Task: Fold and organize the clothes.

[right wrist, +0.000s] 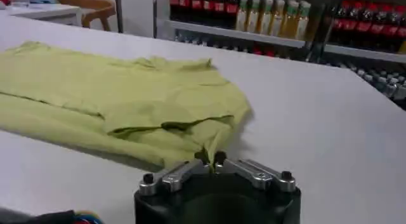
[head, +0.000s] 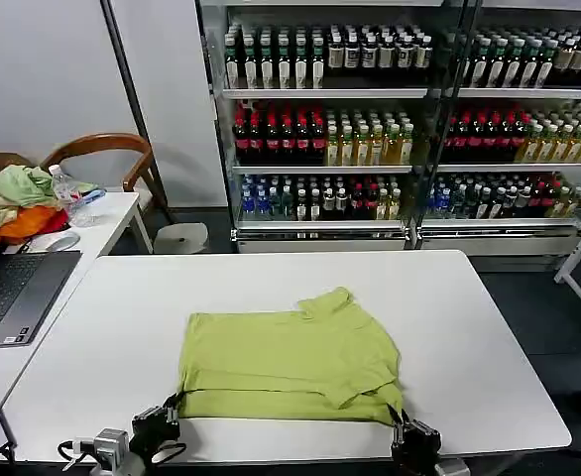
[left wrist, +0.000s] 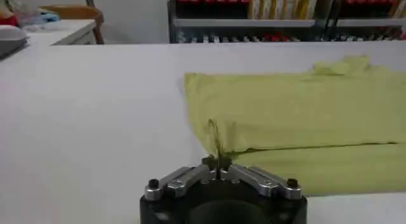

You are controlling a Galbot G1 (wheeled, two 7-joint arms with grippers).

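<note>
both grippers pinch the near corners of a lime yellow-green cotton t-shirt (head: 289, 357) lying partly folded on the white rectangular table (head: 469, 327).

the left gripper (head: 169, 409) sits at the shirt's near left corner, its metal fingers (left wrist: 190, 176) closed together on a thin raised pleat of fabric. the right gripper (head: 402, 421) holds the near right corner the same way, fingers (right wrist: 250, 170) clamped on a bunched fold. the arms are cut off by the lower edge of the head view. one of the shirt's sleeves sticks out at the far edge and the other lies on top near the right gripper. a heap of green, beige and orange garments (head: 13, 201) rests on the side table (head: 107, 213).
</note>
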